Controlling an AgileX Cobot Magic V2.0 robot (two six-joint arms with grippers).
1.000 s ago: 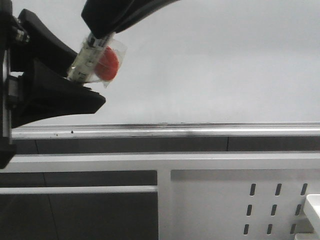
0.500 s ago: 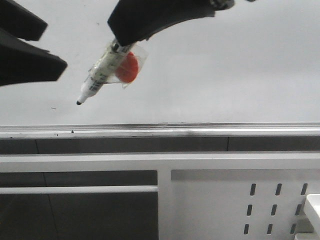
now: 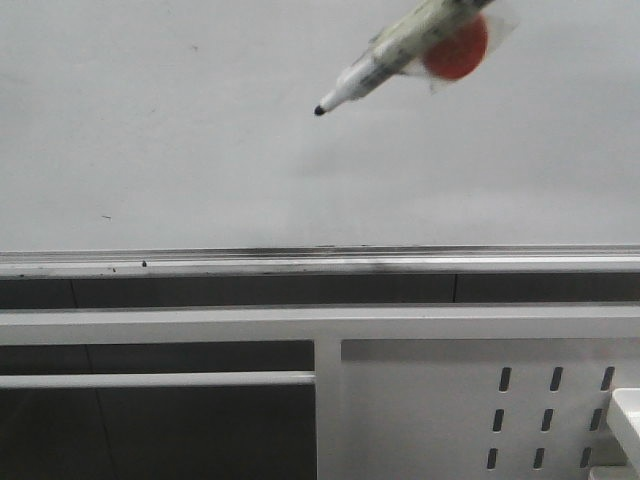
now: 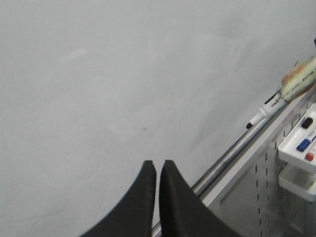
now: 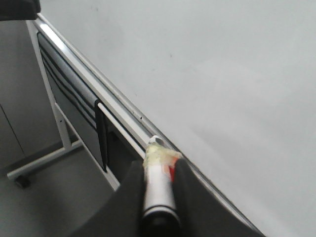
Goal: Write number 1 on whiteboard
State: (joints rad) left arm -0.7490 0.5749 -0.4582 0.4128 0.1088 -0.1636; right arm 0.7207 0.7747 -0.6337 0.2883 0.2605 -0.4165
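The whiteboard [image 3: 200, 130] fills the upper front view, with its silver lower rail [image 3: 300, 262] below. No stroke of the number 1 shows on it, only tiny specks. A white marker pen [image 3: 400, 50] with a red disc taped to it hangs at the upper right, its dark tip [image 3: 320, 110] pointing down-left near the board. My right gripper [image 5: 158, 165] is shut on the marker pen [image 5: 158, 185]; it is out of the front view. My left gripper [image 4: 157, 165] is shut and empty in front of the whiteboard [image 4: 123, 74]; the marker pen [image 4: 286, 94] shows far to its side.
A white perforated metal panel [image 3: 480, 400] sits below the rail. A white tray [image 4: 298, 155] with coloured markers hangs on the panel; its corner shows in the front view [image 3: 625, 410]. The board stand's leg and foot [image 5: 44, 158] show over grey floor.
The marker pen has moved up and to the right, its tip now higher on the board. Both black grippers have left the front view.
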